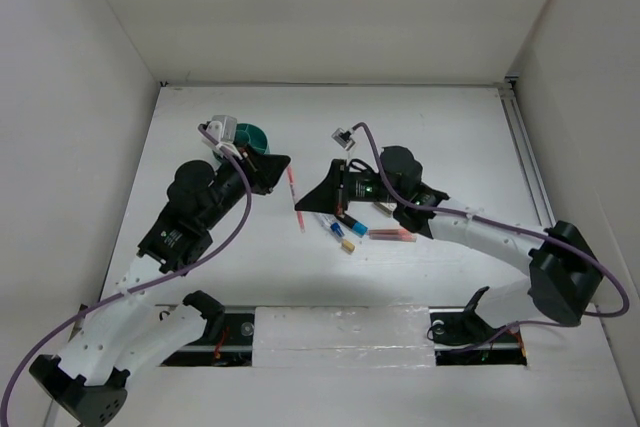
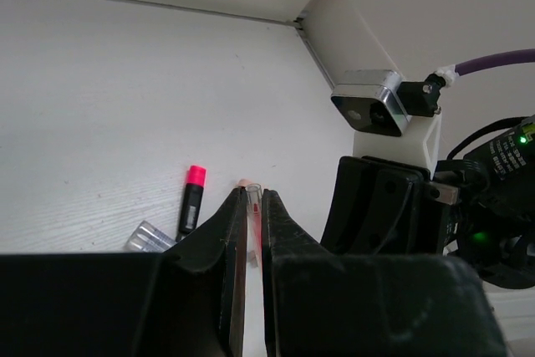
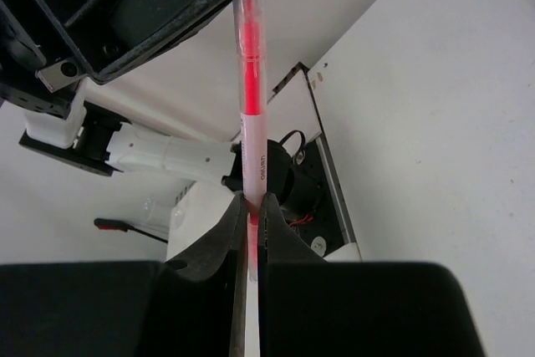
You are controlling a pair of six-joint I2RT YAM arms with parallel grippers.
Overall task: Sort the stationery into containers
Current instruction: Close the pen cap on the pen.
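Note:
A thin pink-red pen (image 1: pixel 292 185) hangs above the table between both grippers. My left gripper (image 1: pixel 288 161) is shut on its upper end, which shows as a clear tip between the fingers (image 2: pixel 253 196). My right gripper (image 1: pixel 299 207) is shut on the lower end; in the right wrist view the pen (image 3: pixel 251 81) runs from my right gripper (image 3: pixel 252 204) up to the left one. The teal organiser cup (image 1: pixel 254 136) stands behind the left wrist. A black marker with a pink cap (image 2: pixel 192 198) and a clear-barrelled pen (image 2: pixel 150 238) lie on the table.
More stationery lies under the right wrist: a blue-capped pen (image 1: pixel 338 230) and a pink pen (image 1: pixel 392 235). White walls close in the table on three sides. A metal rail (image 1: pixel 530 162) runs along the right edge. The right wrist camera (image 2: pixel 368 110) is close to the left gripper.

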